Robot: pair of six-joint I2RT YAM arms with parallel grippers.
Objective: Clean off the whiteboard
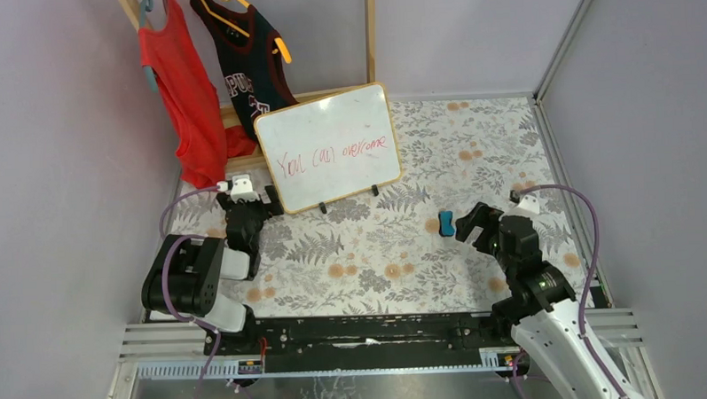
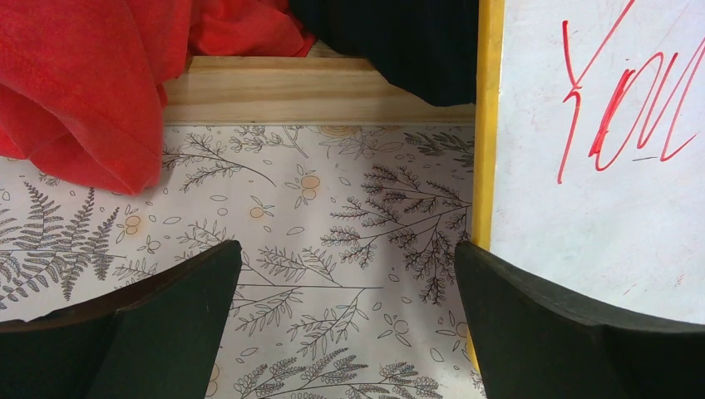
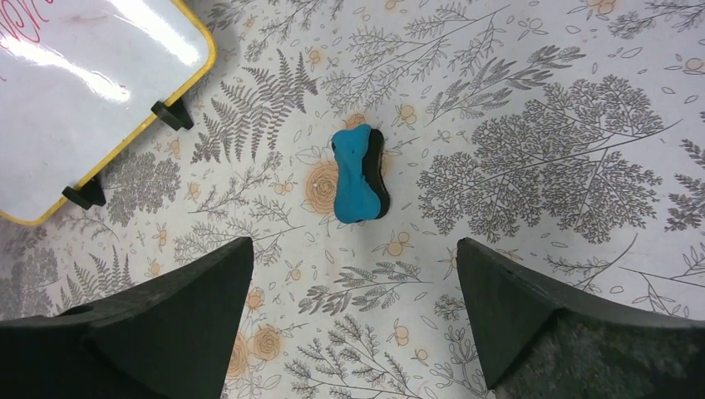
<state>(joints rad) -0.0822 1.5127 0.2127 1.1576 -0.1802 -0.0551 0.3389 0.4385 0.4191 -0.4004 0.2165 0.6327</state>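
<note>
The right arm [image 1: 530, 273] reaches in from 5 o'clock on the flower-printed worktop [image 1: 379, 261]. Its jaws stand wide apart and hold nothing. In the top view they open toward 9 o'clock. A blue eraser [image 3: 357, 174] with a black underside lies just past their tips, apart from both fingers. In the wrist view its long axis runs 12 to 6.

The left arm [image 1: 193, 276] is folded at 8 o'clock with its jaws pointing toward 1 o'clock, also wide apart and empty. In the wrist view the right finger [image 2: 540, 324] overlaps the lower left corner of the board's frame. I cannot tell whether it touches.

The whiteboard [image 1: 330, 147] stands farther back, around 11 o'clock from the worktop's middle. It rests on two small black feet [image 3: 170, 115] and leans back. Its long axis lies roughly 8 to 2, and its face looks toward the arms, at about 6 o'clock. Red handwriting [image 1: 331, 154] runs along the long axis in the lower half.

Behind it at 11 o'clock a red top [image 1: 182, 90] and a dark jersey [image 1: 247, 61] hang from a wooden rack [image 1: 371, 30]
</note>
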